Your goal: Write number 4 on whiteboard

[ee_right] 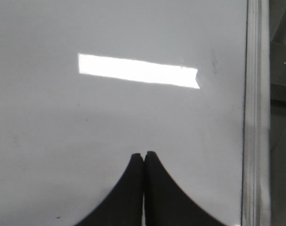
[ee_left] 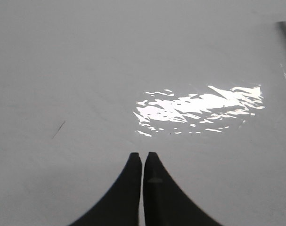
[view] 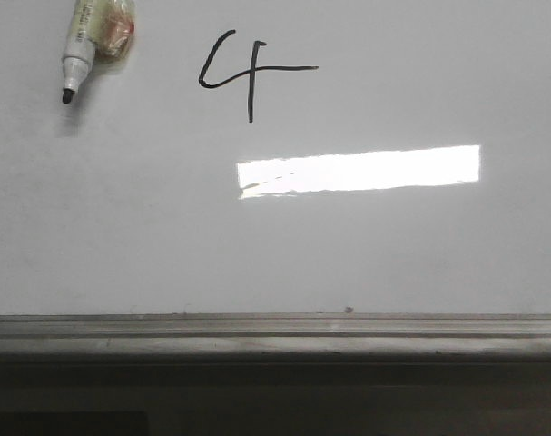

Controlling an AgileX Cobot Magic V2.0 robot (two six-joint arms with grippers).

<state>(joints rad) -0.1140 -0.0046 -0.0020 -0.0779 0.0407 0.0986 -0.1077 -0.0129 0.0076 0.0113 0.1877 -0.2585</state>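
Observation:
A thin black hand-drawn number 4 [view: 243, 74] stands on the whiteboard [view: 393, 254] in the upper middle of the front view. A marker [view: 86, 41] with a black tip is up off the board at the top left, cap off. Neither gripper shows in the front view. My left gripper [ee_left: 143, 155] is shut and empty over bare board in the left wrist view. My right gripper [ee_right: 143, 154] is shut and empty over bare board in the right wrist view, near the board's metal edge [ee_right: 253, 117].
A bright rectangular light glare [view: 359, 170] lies below the 4. A grey metal ledge [view: 275, 331] runs along the board's lower edge. A small dark mark [ee_left: 58, 130] shows on the board in the left wrist view.

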